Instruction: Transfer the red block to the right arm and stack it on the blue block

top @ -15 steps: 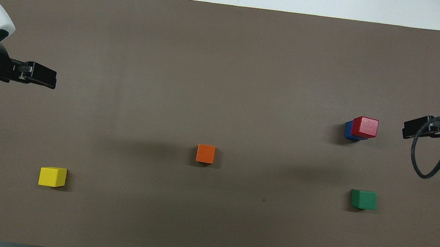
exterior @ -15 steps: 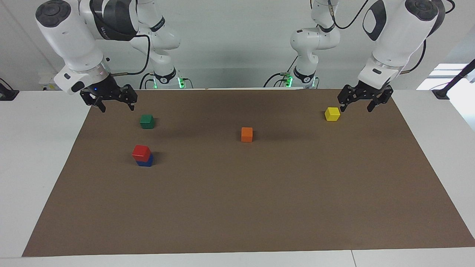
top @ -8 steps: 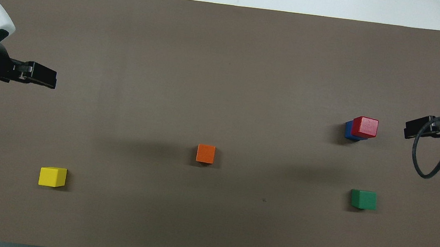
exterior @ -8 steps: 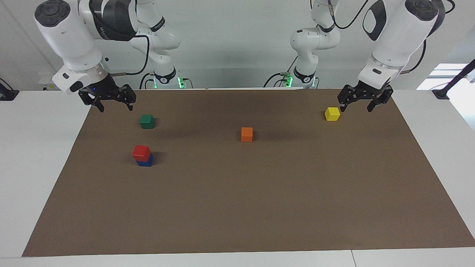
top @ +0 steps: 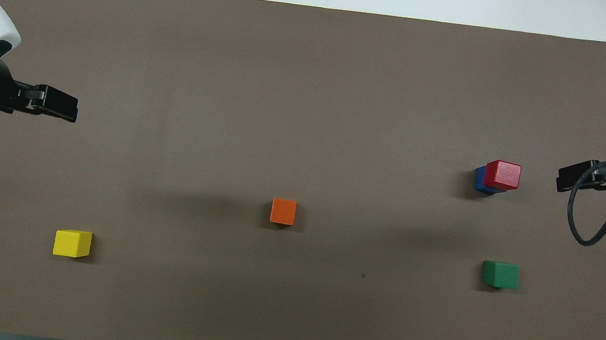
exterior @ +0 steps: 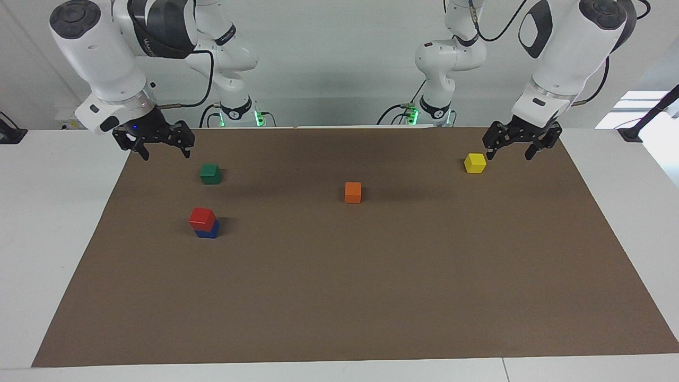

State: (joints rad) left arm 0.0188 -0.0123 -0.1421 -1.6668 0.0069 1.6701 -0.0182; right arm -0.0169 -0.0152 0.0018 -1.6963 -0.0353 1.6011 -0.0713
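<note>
The red block [exterior: 202, 217] sits on the blue block [exterior: 208, 231], toward the right arm's end of the brown mat; the stack also shows in the overhead view, red block [top: 502, 175] on blue block [top: 479, 178]. My right gripper [exterior: 165, 153] is open and empty, raised over the mat's corner beside the green cube [exterior: 210, 173]; it also shows in the overhead view [top: 563, 182]. My left gripper [exterior: 510, 154] is open and empty, raised beside the yellow cube [exterior: 475, 163]; it also shows in the overhead view [top: 71, 109].
An orange cube [exterior: 353, 192] lies mid-mat. The green cube [top: 501, 274] is nearer to the robots than the stack. The yellow cube [top: 72, 243] lies toward the left arm's end. The brown mat [exterior: 371, 297] covers most of the white table.
The right gripper has not moved. The left arm and the blocks have not moved.
</note>
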